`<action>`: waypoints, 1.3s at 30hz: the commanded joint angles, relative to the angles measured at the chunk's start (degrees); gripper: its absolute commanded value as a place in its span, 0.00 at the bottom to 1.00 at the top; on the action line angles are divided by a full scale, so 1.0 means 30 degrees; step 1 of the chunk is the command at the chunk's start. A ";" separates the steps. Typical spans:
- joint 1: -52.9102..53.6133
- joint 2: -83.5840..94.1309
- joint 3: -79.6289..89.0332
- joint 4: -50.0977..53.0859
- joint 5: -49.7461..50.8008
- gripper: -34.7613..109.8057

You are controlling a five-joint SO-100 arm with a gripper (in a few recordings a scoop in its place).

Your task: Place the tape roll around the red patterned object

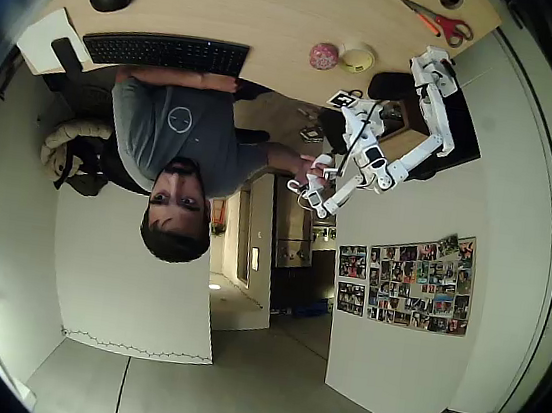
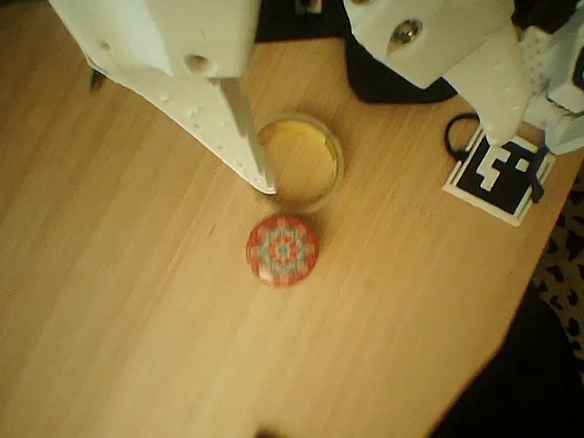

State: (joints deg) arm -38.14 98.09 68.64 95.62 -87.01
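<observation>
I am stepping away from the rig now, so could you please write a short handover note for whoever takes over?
Gripper: open, empty, hovering above the table with one fingertip over the near rim of the pale yellowish tape roll.
Tape roll: lying flat on the light wooden table, hollow centre empty.
Round red patterned object: on the table just beside the roll, apparently apart from it; the overhead view shows them side by side too.
Done: nothing yet placed.
Left: grasp the roll, lift it, lower it around the red object.

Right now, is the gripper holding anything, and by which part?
Nothing is held. The gripper hangs open above the tape roll, which lies on the table beside the red patterned object.
</observation>
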 commanded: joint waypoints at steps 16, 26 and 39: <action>-0.0146 0.6328 1.0137 -0.3574 0.3018 0.59; -0.0176 0.8818 1.5938 -0.6504 0.4482 0.58; -0.0762 0.7588 2.0889 -1.4326 0.5596 0.57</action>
State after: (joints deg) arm -39.90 122.26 130.87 55.63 -70.31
